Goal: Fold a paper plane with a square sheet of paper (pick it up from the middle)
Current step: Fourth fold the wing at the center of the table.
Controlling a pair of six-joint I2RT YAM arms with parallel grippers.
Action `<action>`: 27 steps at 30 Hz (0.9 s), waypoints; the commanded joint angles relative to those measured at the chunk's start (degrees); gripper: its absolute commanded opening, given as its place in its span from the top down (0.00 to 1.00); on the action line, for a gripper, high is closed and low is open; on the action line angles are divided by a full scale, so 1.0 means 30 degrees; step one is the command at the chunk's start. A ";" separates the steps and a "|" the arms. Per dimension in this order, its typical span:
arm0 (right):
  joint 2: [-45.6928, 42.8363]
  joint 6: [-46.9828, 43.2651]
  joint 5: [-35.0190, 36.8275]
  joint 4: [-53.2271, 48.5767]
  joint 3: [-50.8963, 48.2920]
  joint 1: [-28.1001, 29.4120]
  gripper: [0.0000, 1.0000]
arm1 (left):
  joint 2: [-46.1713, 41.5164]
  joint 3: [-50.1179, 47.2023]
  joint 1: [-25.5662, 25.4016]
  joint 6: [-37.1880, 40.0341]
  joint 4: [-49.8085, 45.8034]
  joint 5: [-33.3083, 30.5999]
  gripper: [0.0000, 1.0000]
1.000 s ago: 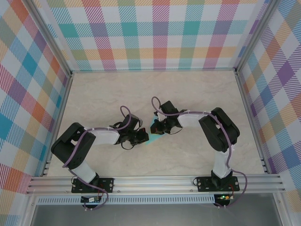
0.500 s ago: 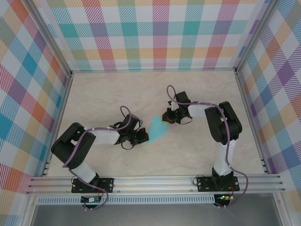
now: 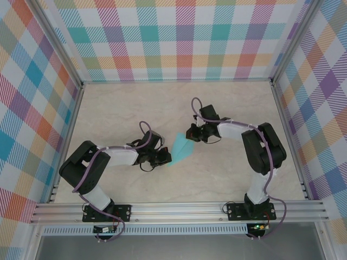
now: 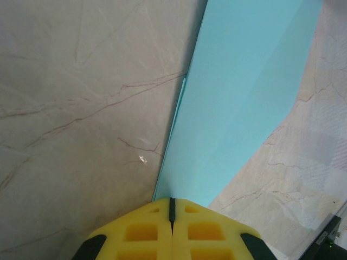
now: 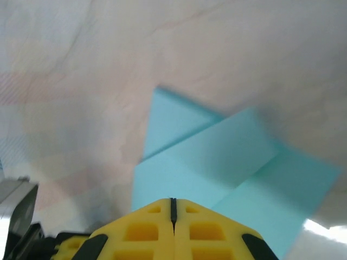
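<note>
Paper plane point(image 3: 180, 147), turquoise and smooth, folded to a narrow point with crisp overlapping flaps, lies on the pale marbled bench point(image 3: 135, 108) about midway between its left and right edges. Its narrow end meets the left gripper point(image 3: 164, 158), whose yellow jaws are pressed together; I cannot tell whether they pinch it. The right gripper point(image 3: 191, 134) hangs just beside the wide end, its jaws closed on nothing.

Wide end of paper plane point(image 4: 238, 97) in view.
</note>
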 commanded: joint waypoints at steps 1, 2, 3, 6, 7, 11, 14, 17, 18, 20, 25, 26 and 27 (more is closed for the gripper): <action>-0.1643 0.1376 0.2591 -0.0189 -0.1137 0.0397 0.98 | 0.0483 0.0041 0.0020 0.0381 -0.2085 0.0000 1.00; -0.2082 0.1611 0.3145 -0.0165 -0.1543 0.0383 0.98 | 0.0505 0.0050 0.0020 0.0359 -0.2086 0.0000 1.00; -0.2552 0.1826 0.3697 -0.0175 -0.1862 0.0419 0.98 | 0.0512 0.0078 0.0020 0.0360 -0.2102 0.0029 1.00; -0.3538 0.1916 0.4262 0.0102 -0.2449 0.0392 0.97 | 0.0468 0.0079 0.0022 0.0338 -0.2057 0.0057 1.00; -0.3555 0.1810 0.3708 0.0394 -0.2470 0.0402 0.96 | 0.0475 0.0065 0.0020 0.0338 -0.1974 0.0116 1.00; -0.2363 0.1473 0.0513 0.1067 -0.1676 0.0870 0.96 | 0.0484 0.0248 0.0020 0.0321 -0.1822 0.0205 1.00; -0.1350 0.1436 -0.0467 0.1452 -0.1170 0.1726 0.97 | 0.0426 0.0336 0.0027 0.0301 -0.1820 0.0161 1.00; -0.0137 0.1735 -0.1010 0.1783 -0.0756 0.2304 0.97 | 0.0336 0.0399 0.0001 0.0276 -0.1781 0.0209 1.00; 0.0253 0.1860 -0.1249 0.2030 -0.0724 0.2400 0.97 | 0.0316 0.0402 -0.0009 0.0284 -0.1785 0.0249 1.00; 0.0840 0.2071 -0.1521 0.2279 -0.0709 0.2463 0.97 | 0.0258 0.0423 -0.0009 0.0311 -0.1778 0.0295 1.00; 0.1506 0.1981 -0.1135 0.1920 -0.0797 0.2463 0.98 | -0.0014 0.0428 -0.0007 0.0515 -0.1496 0.0592 1.00; 0.1575 0.1892 -0.0951 0.1643 -0.0755 0.2463 0.98 | -0.0065 0.0404 -0.0010 0.0591 -0.1424 0.0755 1.00; 0.1687 0.1768 -0.0696 0.1329 -0.0691 0.2463 0.98 | -0.0107 0.0359 -0.0010 0.0704 -0.1419 0.0895 1.00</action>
